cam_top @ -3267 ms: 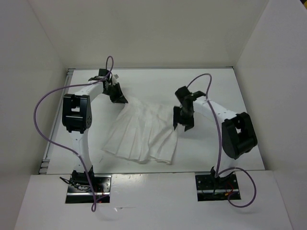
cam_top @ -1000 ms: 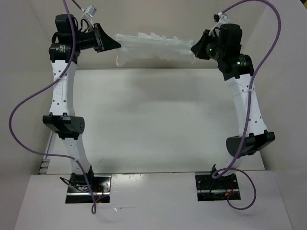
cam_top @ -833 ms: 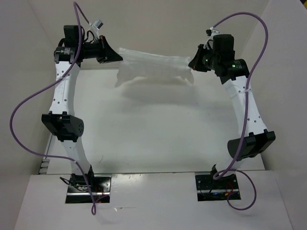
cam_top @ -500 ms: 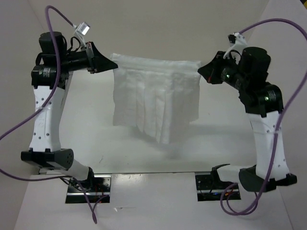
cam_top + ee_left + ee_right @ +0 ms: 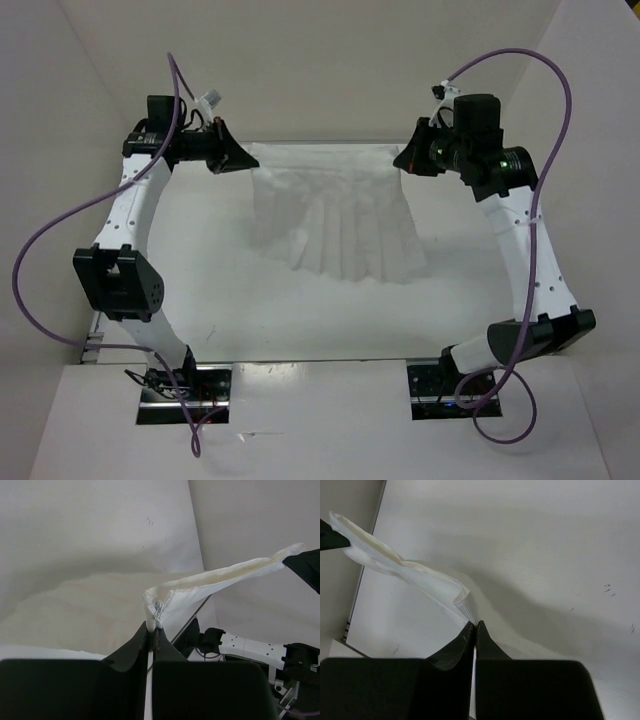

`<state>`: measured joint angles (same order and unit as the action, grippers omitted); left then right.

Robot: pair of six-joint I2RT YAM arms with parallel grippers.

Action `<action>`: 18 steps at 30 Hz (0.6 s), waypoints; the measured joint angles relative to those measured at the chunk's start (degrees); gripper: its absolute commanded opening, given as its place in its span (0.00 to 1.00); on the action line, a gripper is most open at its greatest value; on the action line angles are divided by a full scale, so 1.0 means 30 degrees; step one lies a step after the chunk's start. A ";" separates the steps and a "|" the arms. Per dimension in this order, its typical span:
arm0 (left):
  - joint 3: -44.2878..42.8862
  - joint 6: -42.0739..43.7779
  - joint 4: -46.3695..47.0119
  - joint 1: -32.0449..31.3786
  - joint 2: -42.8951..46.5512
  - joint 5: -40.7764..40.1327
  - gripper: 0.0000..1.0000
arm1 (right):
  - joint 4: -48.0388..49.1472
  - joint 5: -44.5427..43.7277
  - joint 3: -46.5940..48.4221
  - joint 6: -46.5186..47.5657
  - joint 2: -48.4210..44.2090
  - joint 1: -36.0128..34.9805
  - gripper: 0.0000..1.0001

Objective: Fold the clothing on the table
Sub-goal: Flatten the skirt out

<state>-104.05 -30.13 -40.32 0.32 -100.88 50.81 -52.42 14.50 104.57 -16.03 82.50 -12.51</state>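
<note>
1. At the tips of the left gripper [image 5: 238, 162], the two black fingers are pressed together on the upper left corner of the clothing [image 5: 338, 215]. The left wrist view shows a bunched bit of the white edge pinched right between them.
2. Opposite it, the right gripper [image 5: 402, 162] is closed just as tightly, nipping the upper right corner of the same garment. Its wrist view shows the fabric running out from the fingertips as a thin folded strip.
3. Both grippers point inward at each other, held up over the far part of the table [image 5: 300, 315].
4. Between them the top edge of the clothing is stretched into a nearly straight band.
5. Below that band the pleated fabric hangs and fans out, wider at the bottom than at the top. One fold at the lower left is turned over.
6. The lower hem comes down over the middle of the table and casts a soft shadow close under it. Whether the hem touches the tabletop cannot be told.
7. Farther out, the left arm [image 5: 125, 240] and the right arm [image 5: 525, 250] reach from their bases at the near edge, one on each side of the garment. A purple cable [image 5: 50, 240] loops beside the left arm.
8. Plain white walls [image 5: 320, 60] stand around the table.
</note>
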 measured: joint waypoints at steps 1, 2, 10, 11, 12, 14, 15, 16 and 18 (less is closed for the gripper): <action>0.0080 0.0029 0.0000 0.0000 0.0444 -0.0073 0.00 | -0.0022 0.0087 -0.0189 0.0029 -0.0248 0.0000 0.00; 0.0175 0.0073 0.0007 0.0000 0.1093 -0.0124 0.00 | 0.0022 0.0197 -0.0393 0.0044 -0.0670 0.0007 0.00; 0.2390 0.0437 0.0138 0.0015 0.9602 0.0743 0.00 | 0.0197 0.1887 -0.2011 0.0211 -0.7162 -0.0146 0.00; 0.2747 0.0430 0.0131 0.0015 1.0389 0.0962 0.00 | 0.0160 0.2106 -0.2018 0.0219 -0.7810 -0.0175 0.00; 0.3133 0.0408 0.0117 0.0007 1.1198 0.1166 0.00 | 0.0124 0.2433 -0.2018 0.0233 -0.8495 -0.0204 0.00; 0.3767 0.0313 0.0036 0.0007 1.2240 0.1559 0.00 | -0.0007 0.2994 -0.1989 0.0233 -0.9464 -0.0248 0.00; 0.4007 0.0182 -0.0036 0.0007 1.2641 0.1719 0.00 | -0.0087 0.3228 -0.1953 0.0240 -0.9792 -0.0248 0.00; 0.4160 0.0007 -0.0087 0.0007 1.2881 0.1836 0.00 | -0.0168 0.3410 -0.1909 0.0233 -1.0032 -0.0277 0.00; 0.4211 -0.0095 -0.0080 0.0007 1.2961 0.1894 0.00 | -0.0335 0.3475 -0.1865 0.0233 -1.0105 -0.0357 0.00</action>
<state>-91.42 -30.41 -40.56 0.34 -62.00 56.49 -53.43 24.93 98.98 -15.33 52.18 -13.58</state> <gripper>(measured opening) 0.020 0.007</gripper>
